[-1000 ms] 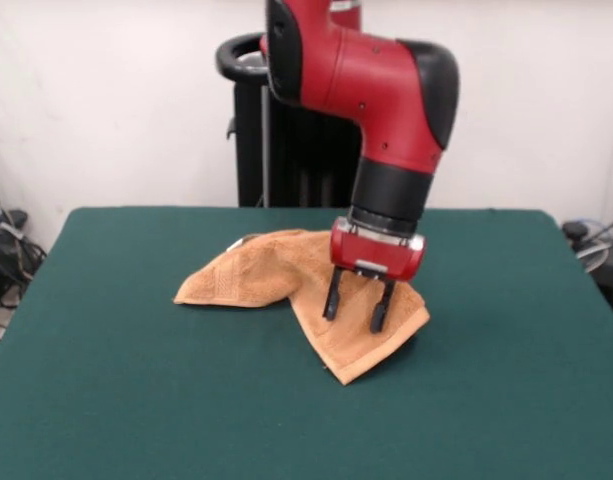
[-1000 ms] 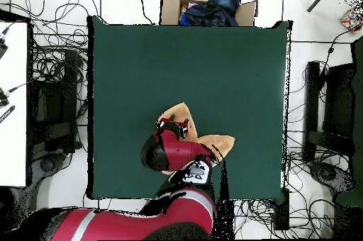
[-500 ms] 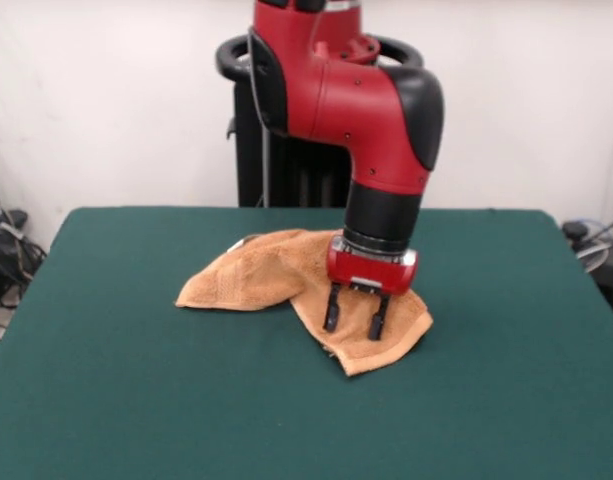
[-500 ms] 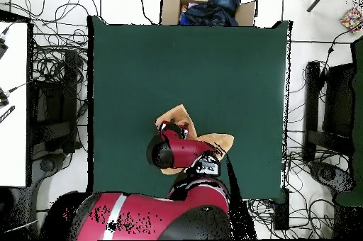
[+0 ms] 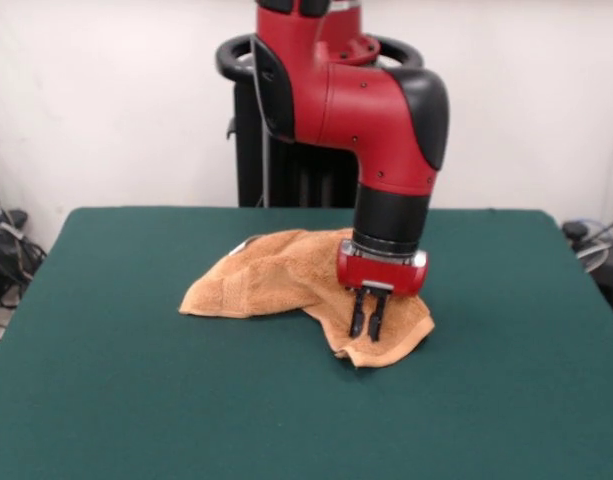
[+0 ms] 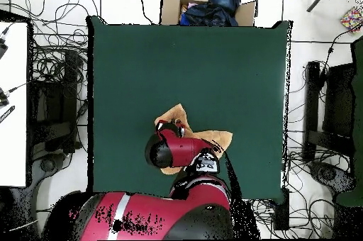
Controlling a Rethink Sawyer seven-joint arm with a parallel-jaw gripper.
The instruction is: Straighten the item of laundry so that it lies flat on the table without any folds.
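Two black fingers [image 5: 374,315] hang nearly together from the red wrist, pinched on a small pleat of the hand towel [image 5: 276,280] near its front-right corner, with their tips down in the pile. Whether they grip one layer or two cannot be told, since the cloth is doubled over where they bite. That is the first risk: if both layers are caught, pulling would drag the fold along rather than open it, and the towel would stay doubled.

Outward from the grip, the towel lies crumpled in a lopsided wedge. One lobe reaches toward the picture's left, a hump sits under the arm, and the pointed corner below the fingers curls up off the bench [image 5: 136,400]. A thin pinch in loose terry could slip free under a quick pull, dropping the corner in a fresh crease.

Seen from overhead, the towel [image 6: 216,139] sits toward the robot's side of the green bench [image 6: 191,61], not in the middle, and the arm hides most of it. A draw toward the pedestal has little bench left and could carry cloth over the edge. Plenty of open felt lies the other way, so I judge spreading away from the base is safer.
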